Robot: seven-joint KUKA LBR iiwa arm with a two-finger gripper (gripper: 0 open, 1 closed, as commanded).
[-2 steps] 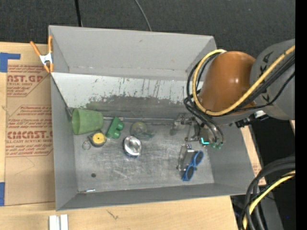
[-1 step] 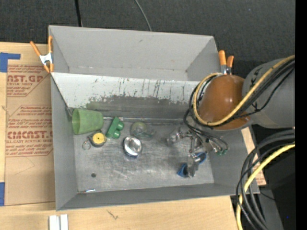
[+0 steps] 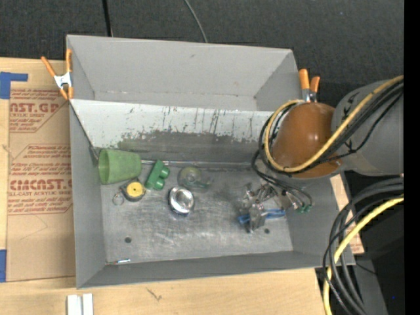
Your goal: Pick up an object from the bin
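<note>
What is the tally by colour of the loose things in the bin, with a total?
Green: 2, cup and block
Yellow: 1, disc
Silver: 1, shiny round piece
Clear: 1, clear round piece
Grey: 1, small ring
Blue: 1, blue piece at the gripper, hard to tell apart from it
Total: 7

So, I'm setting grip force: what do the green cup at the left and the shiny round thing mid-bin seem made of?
The green cup looks like matte plastic: even, dull colour, no glints. The round thing looks like polished metal, possibly metallised plastic: bright mirror-like highlights.
</note>
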